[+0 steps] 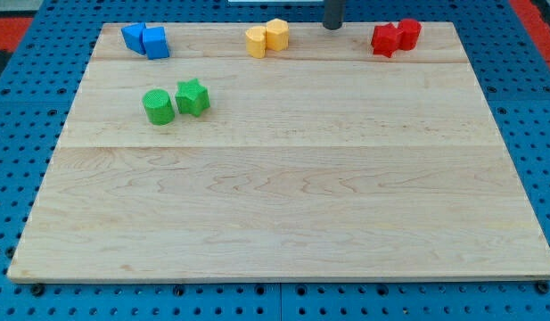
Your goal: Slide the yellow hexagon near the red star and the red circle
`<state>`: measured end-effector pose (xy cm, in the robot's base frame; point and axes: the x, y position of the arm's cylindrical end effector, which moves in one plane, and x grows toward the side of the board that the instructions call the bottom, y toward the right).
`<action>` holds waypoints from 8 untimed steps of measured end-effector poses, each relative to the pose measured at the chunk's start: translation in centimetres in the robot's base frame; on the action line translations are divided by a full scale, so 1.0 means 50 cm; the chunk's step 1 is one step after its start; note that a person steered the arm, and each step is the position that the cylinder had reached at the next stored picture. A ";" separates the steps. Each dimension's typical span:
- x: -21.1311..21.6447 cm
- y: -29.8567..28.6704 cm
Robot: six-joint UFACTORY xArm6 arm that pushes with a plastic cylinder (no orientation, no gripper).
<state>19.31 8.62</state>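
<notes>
The yellow hexagon (276,34) sits at the view's top centre of the wooden board (283,196), touching a second yellow block (256,42) on its left. The red star (385,40) and the red circle (408,32) sit together at the view's top right. My tip (332,27) comes down at the top edge, between the yellow pair and the red pair, a little right of the yellow hexagon and apart from it.
Two blue blocks (145,39) sit touching at the view's top left. A green cylinder (158,106) and a green star (192,96) sit side by side below them. A blue pegboard (16,98) surrounds the board.
</notes>
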 end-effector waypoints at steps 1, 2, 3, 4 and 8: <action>0.003 -0.089; 0.027 -0.105; 0.000 -0.122; 0.001 -0.170; -0.001 -0.202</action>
<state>19.25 -1.46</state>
